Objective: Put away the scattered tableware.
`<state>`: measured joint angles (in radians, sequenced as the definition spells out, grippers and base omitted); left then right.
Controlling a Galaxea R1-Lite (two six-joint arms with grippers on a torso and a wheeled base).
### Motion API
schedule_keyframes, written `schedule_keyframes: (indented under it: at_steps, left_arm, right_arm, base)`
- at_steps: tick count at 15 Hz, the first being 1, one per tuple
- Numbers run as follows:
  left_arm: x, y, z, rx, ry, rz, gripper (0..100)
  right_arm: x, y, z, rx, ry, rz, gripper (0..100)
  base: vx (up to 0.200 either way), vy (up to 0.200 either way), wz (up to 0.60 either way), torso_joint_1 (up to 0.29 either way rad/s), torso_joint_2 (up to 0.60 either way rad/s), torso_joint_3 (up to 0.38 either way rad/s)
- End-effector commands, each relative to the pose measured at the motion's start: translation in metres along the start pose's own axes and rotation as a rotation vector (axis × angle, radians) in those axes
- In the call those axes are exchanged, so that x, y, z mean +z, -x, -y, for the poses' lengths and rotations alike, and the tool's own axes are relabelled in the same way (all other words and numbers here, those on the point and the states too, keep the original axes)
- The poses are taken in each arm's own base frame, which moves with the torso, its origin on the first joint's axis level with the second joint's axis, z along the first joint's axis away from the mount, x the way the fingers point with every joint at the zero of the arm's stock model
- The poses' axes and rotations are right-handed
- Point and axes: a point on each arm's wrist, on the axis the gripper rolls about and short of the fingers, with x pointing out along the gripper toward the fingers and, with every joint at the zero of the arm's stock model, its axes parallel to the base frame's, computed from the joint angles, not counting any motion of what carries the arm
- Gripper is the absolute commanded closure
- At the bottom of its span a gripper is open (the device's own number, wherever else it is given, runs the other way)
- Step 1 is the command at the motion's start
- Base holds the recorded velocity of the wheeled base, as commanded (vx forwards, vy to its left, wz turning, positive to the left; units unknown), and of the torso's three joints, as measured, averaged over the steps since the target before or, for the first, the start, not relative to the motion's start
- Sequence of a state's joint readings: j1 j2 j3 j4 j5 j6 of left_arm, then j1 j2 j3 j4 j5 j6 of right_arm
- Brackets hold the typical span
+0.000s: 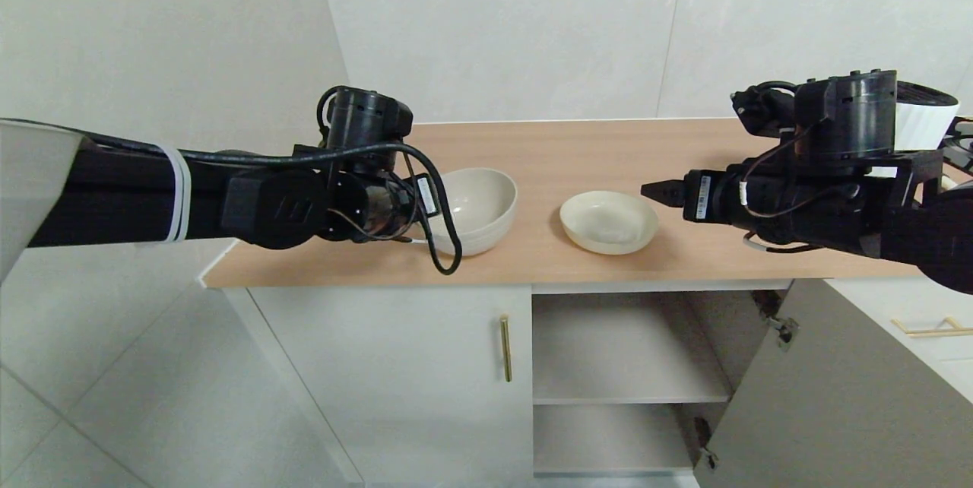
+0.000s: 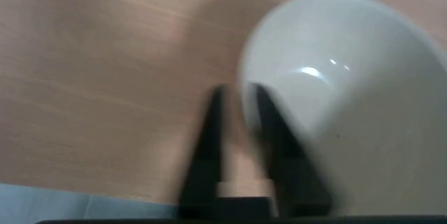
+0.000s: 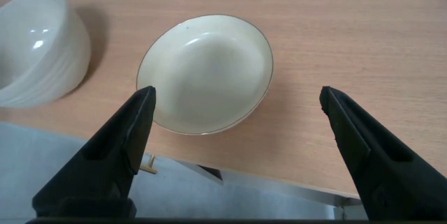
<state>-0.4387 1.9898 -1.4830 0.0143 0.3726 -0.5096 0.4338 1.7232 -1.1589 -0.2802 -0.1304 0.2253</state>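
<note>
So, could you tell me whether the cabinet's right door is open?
Open: the right door stands swung outward, and two shelves show inside.

Deep bowl (image 1: 475,207): plain glossy off-white; it sat at the tips of the left claw (image 2: 237,98).
Shallow dish (image 3: 204,72): cream inside, and a thin dark line ran round the rim; it lay just ahead of the right claw (image 3: 237,93).
Claws: both were matt black; the right one carried a small white label.
Counter (image 1: 578,153): tan, with fine straight wood grain under both claws.
Cabinet door (image 1: 395,381): flat white, below the left claw.
Door handle (image 1: 505,347): brass-gold.
Wall (image 1: 494,24): white tile with faint grey joints, beyond both claws.
</note>
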Motion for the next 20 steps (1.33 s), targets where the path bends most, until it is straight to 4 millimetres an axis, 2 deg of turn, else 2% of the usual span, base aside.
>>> schedule_keyframes:
  at_steps: [1, 4, 5, 8, 10, 13, 17, 18, 20]
  left_arm:
    - [0.001, 0.001, 0.0, 0.0, 0.002, 0.001, 100]
    - [0.012, 0.022, -0.003, -0.017, 0.021, 0.034, 100]
    - [0.018, 0.041, -0.007, -0.033, 0.024, 0.054, 100]
    - [0.017, 0.09, -0.017, -0.135, 0.018, 0.042, 100]
    - [0.017, 0.109, -0.023, -0.205, 0.002, 0.026, 100]
    - [0.016, 0.116, -0.026, -0.222, -0.003, 0.025, 100]
    - [0.017, 0.121, -0.028, -0.227, -0.003, 0.031, 100]
    - [0.019, 0.123, -0.028, -0.23, 0.0, 0.037, 100]
    - [0.019, 0.124, -0.028, -0.23, 0.0, 0.037, 100]
  right_arm:
    - [0.0, 0.0, 0.0, 0.001, 0.001, 0.002, 0]
    - [-0.001, -0.003, 0.0, -0.003, 0.002, -0.007, 0]
    - [-0.004, -0.009, 0.0, -0.006, 0.004, -0.02, 0]
    - [-0.018, -0.039, 0.002, -0.076, 0.013, -0.059, 0]
    - [-0.028, -0.059, 0.003, -0.129, 0.02, -0.079, 0]
    - [-0.039, -0.081, 0.006, -0.188, 0.024, -0.096, 0]
    - [-0.04, -0.088, 0.01, -0.198, -0.006, -0.094, 0]
    - [-0.038, -0.088, 0.009, -0.196, -0.009, -0.088, 100]
    - [-0.038, -0.088, 0.009, -0.192, -0.031, -0.084, 100]
  base:
    - [0.0, 0.0, 0.0, 0.0, 0.0, 0.0]
    - [0.0, 0.0, 0.0, 0.0, 0.0, 0.0]
    - [0.0, 0.0, 0.0, 0.0, 0.0, 0.0]
    - [0.0, 0.0, 0.0, 0.0, 0.0, 0.0]
    - [0.0, 0.0, 0.0, 0.0, 0.0, 0.0]
    - [0.0, 0.0, 0.0, 0.0, 0.0, 0.0]
    - [0.0, 0.0, 0.0, 0.0, 0.0, 0.0]
    - [0.0, 0.0, 0.0, 0.0, 0.0, 0.0]
    - [0.0, 0.0, 0.0, 0.0, 0.0, 0.0]
